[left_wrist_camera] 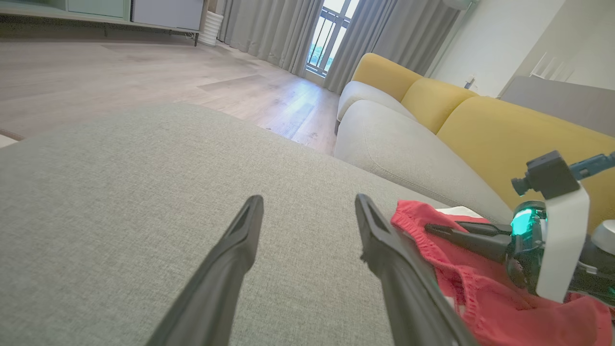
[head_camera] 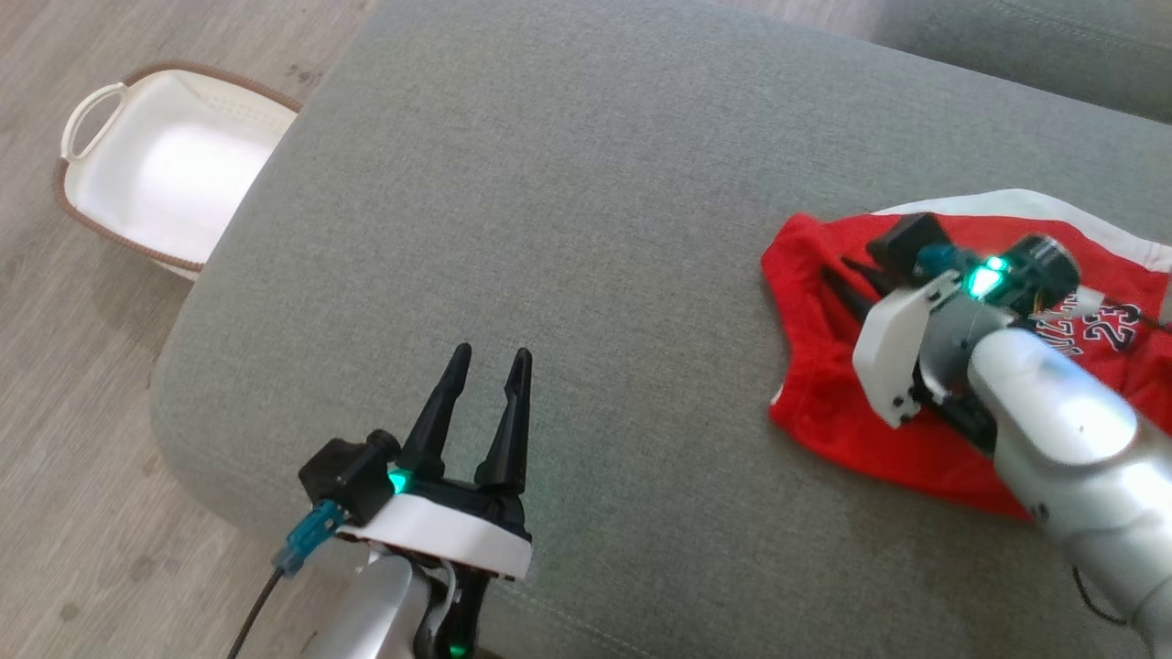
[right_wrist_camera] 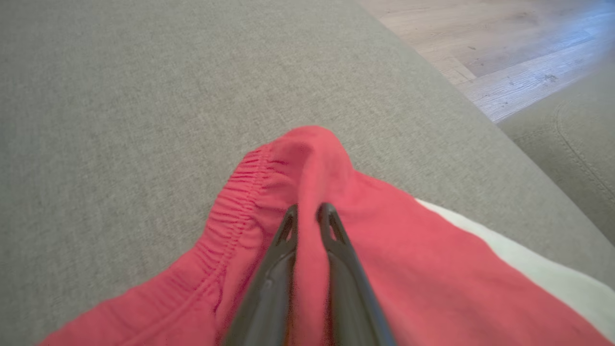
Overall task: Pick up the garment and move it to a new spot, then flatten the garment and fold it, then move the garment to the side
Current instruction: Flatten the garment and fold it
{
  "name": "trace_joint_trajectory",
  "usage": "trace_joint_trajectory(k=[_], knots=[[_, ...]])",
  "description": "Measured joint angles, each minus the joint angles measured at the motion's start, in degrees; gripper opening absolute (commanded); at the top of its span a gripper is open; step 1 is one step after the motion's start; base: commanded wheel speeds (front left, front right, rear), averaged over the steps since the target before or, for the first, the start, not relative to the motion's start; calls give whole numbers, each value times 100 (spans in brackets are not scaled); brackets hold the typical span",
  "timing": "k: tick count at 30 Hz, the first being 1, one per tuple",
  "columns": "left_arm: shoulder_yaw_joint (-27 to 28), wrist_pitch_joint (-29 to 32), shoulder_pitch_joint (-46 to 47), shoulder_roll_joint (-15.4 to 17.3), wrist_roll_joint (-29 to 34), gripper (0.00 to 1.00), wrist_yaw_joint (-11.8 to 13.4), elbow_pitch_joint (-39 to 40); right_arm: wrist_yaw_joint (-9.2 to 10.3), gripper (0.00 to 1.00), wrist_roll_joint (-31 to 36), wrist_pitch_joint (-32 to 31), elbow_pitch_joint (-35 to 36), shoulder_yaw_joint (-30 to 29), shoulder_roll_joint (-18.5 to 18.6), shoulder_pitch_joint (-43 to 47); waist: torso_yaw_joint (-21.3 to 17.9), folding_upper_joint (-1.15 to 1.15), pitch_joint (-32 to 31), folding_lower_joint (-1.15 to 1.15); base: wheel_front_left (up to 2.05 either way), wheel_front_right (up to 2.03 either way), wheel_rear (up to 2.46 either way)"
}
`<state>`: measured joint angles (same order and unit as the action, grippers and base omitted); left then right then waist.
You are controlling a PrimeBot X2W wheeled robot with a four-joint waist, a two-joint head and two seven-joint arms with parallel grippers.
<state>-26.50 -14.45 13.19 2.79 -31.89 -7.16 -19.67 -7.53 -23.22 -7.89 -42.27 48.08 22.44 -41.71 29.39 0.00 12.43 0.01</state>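
As right gripper (right_wrist_camera: 307, 207) pinches garment (right_wrist_camera: 394, 254), waistband (right_wrist_camera: 238, 194) facing left, length running sideways

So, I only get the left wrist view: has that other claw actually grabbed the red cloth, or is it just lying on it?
Observer: Grabbed. In the right wrist view the right gripper pinches a raised ridge of the garment between its fingertips, beside the waistband.
Operator: Is there anywhere to drop it?
Observer: The head view shows a white basket on the floor, at the left edge of the cushion.
Operator: Is the cloth plain red?
Observer: No. The head view shows dark lettering with a number printed on it.
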Motion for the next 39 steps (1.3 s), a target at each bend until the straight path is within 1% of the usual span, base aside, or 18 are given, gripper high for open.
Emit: trace_joint_trajectory(k=[6, 12, 18, 22, 25, 26, 27, 30, 33, 34, 35, 38, 39], knots=[[-116, 0, 1, -2, -101, 100, 0, 16, 0, 0, -202, 229, -322, 88, 2, -501, 86, 0, 70, 0, 0, 0, 0], [-133, 0, 2, -2, -143, 100, 0, 121, 0, 0, -401, 290, -779, 112, 10, -1174, 141, 0, 246, -1, 0, 0, 0], [-145, 0, 107, -10, -243, 100, 0, 229, 0, 0, -374, 338, -1425, 320, 94, -1883, 211, 0, 500, 0, 0, 0, 0], [-146, 0, 130, -13, -297, 100, 1, 288, 0, 0, -263, 446, -2000, 320, 235, -2223, 249, 0, 625, 0, 0, 0, 0], [-170, 0, 145, -14, -344, 100, 2, 307, 0, 0, -178, 497, -2427, 293, 268, -2340, 264, 0, 671, 0, 0, 0, 0], [-185, 0, 161, -14, -343, 100, 1, 304, 0, 15, -155, 536, -2537, 291, 268, -2338, 264, 0, 672, 0, 0, 0, 0], [-203, 0, 181, -14, -343, 100, 2, 300, 0, 100, -151, 578, -2643, 259, 260, -2330, 262, 0, 667, 0, 0, 0, 0], [-279, 0, 239, -15, -343, 100, 1, 243, 0, 100, -258, 872, -2806, 93, 213, -2308, 250, 0, 603, 0, 0, 0, 0], [-296, 0, 300, -23, -326, 100, 1, 131, 0, 100, -353, 1274, -2816, -2, 76, -2187, 208, 0, 481, -1, 0, 0, 0], [-274, 0, 300, -23, -292, 100, 1, 115, 0, 100, -374, 1407, -2797, -20, -20, -2131, 161, 0, 446, -2, 0, 0, 0], [-179, 0, 299, -23, -214, 100, 1, 92, 0, 100, -463, 1690, -2711, -52, -208, -2007, 37, 0, 382, -1, 0, 0, 0], [19, 0, 299, -26, -91, 100, 1, 99, 0, 100, -550, 2019, -2526, -115, -400, -1846, -187, 0, 264, -1, 0, 0, 0], [19, 0, 299, -26, -91, 100, 1, 99, 0, 100, -550, 2019, -2526, -115, -400, -1846, -187, 0, 264, -1, 0, 0, 0]])
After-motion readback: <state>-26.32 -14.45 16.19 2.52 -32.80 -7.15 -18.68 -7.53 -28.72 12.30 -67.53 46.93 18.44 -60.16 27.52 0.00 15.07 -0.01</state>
